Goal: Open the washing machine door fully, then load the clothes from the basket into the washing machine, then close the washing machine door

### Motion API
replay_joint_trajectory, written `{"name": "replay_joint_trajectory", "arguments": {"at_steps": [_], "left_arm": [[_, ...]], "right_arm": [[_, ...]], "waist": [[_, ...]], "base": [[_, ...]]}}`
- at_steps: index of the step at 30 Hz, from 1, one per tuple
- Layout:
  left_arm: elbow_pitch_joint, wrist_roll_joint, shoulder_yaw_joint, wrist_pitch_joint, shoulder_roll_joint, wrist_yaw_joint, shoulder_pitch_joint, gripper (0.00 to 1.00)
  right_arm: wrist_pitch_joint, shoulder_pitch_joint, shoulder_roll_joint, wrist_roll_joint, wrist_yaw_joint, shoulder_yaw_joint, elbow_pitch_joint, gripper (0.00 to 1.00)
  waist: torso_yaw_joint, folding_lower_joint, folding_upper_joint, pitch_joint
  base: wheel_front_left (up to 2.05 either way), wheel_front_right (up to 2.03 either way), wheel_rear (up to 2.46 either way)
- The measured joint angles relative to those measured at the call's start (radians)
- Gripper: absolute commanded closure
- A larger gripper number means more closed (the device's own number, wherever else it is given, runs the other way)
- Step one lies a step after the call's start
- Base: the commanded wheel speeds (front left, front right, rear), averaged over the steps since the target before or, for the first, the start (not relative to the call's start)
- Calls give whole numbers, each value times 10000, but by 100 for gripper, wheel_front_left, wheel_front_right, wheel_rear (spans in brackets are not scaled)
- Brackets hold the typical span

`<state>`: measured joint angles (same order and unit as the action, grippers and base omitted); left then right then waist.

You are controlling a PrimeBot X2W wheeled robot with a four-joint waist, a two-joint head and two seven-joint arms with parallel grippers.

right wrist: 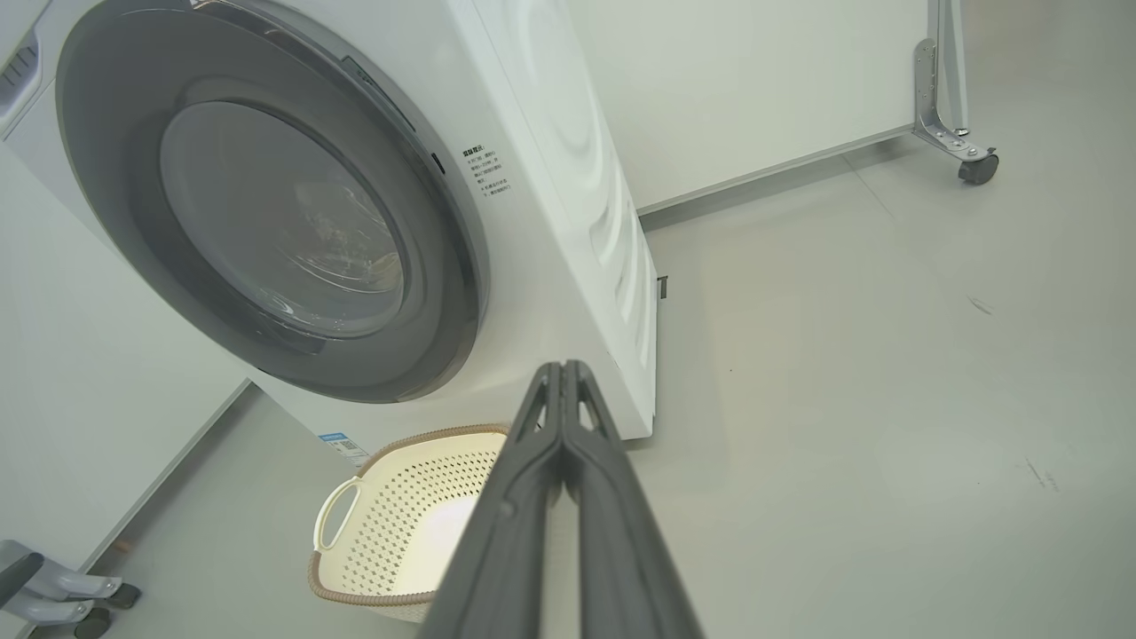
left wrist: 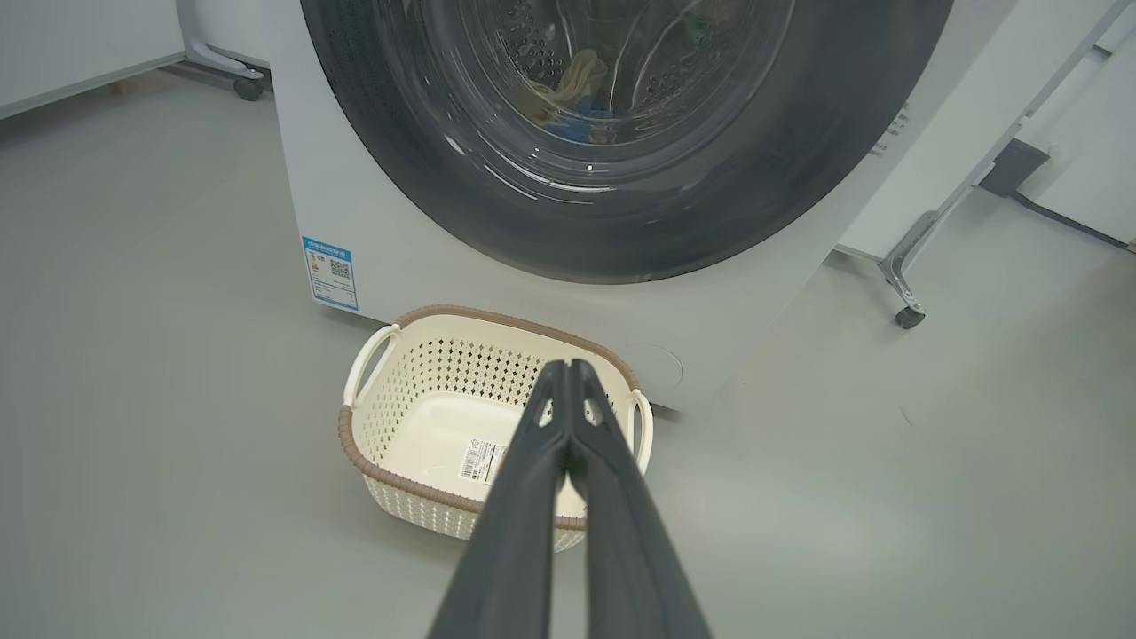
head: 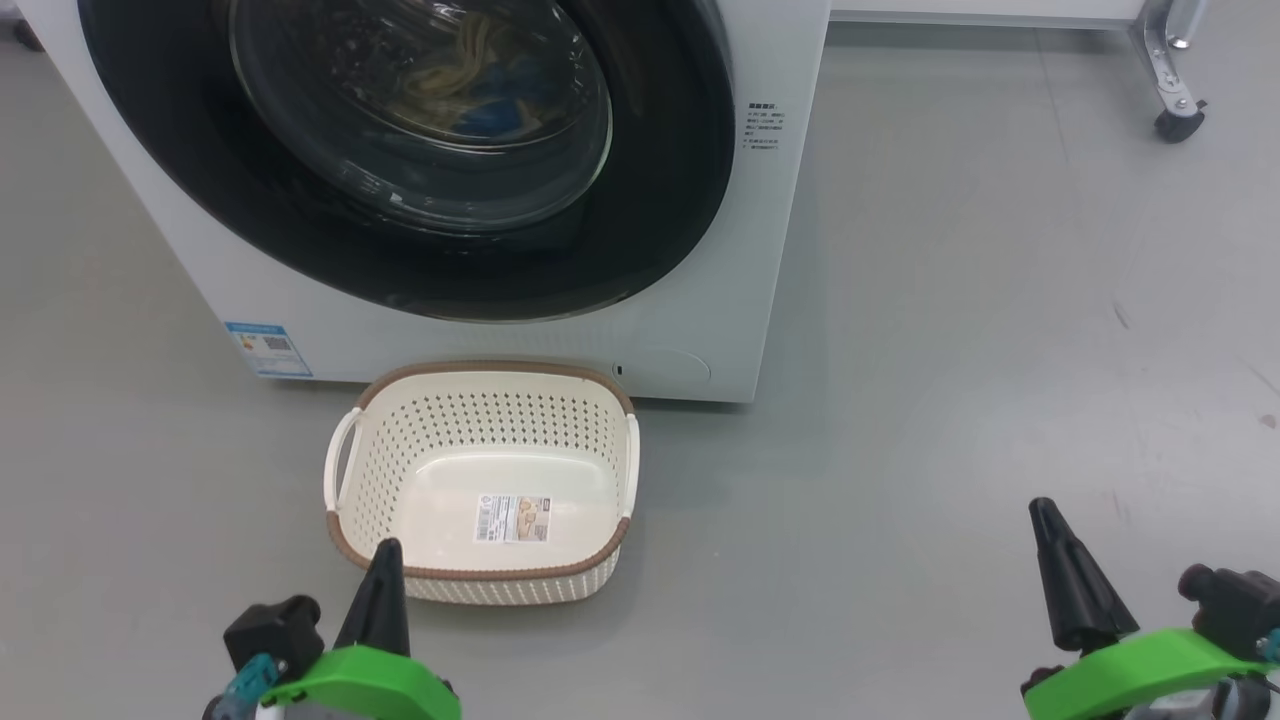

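- Head view: the washing machine (head: 500, 340) takes up the 11 to 12 o'clock part, and its door (head: 200, 200) lies shut, flush against the white front.
- Cream-yellow and blue clothes (head: 470, 80) show through the glass, inside the drum.
- The basket (head: 490, 372) stands on the grey floor (head: 950, 400) at 6 o'clock from the door, just beside the machine's foot, with its label sticker (head: 512, 518) showing on the bottom.
- A blue energy sticker (head: 268, 348) sits at 10 o'clock from the basket.
- The left gripper (head: 386, 560) is at 7 o'clock, its tip overlapping the basket's near rim; the right gripper (head: 1050, 530) is at 4 o'clock, well apart from the basket.
- Left wrist view: the two fingers are pressed together with nothing between them, pointing toward 12 o'clock over the basket.
- Right wrist view: the fingers are likewise together and hold nothing; the basket is at 7 o'clock and the shut door at 10 o'clock.
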<state>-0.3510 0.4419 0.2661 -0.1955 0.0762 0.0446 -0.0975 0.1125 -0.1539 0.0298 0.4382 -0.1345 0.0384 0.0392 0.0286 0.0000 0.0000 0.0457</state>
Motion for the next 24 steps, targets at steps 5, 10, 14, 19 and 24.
{"name": "replay_joint_trajectory", "arguments": {"at_steps": [5, 10, 14, 19, 24], "left_arm": [[17, 548, -132, 127, -19, 27, 1, 100], [67, 1087, -318, 299, -40, 90, 1, 100], [94, 1532, -430, 391, -48, 104, 2, 100], [115, 2065, -596, 525, -75, 165, 3, 100], [159, 2627, -754, 656, -86, 174, 4, 100]], "right_arm": [[-86, 87, 21, 579, 0, -2, 105, 100], [-171, 232, 33, 1166, 0, -2, 213, 100], [-251, 254, 46, 1626, 0, -2, 316, 100], [-320, 312, 79, 2201, 2, 2, 414, 100], [-380, 463, 98, 2780, 2, 2, 508, 100]], "waist": [[-14, 0, 0, -20], [-28, 0, 0, -40], [-38, 0, 0, -56], [-52, 0, 0, -77], [-65, 0, 0, -96]], "base": [[0, 0, 0], [0, 0, 0], [0, 0, 0], [0, 0, 0], [0, 0, 0]]}}
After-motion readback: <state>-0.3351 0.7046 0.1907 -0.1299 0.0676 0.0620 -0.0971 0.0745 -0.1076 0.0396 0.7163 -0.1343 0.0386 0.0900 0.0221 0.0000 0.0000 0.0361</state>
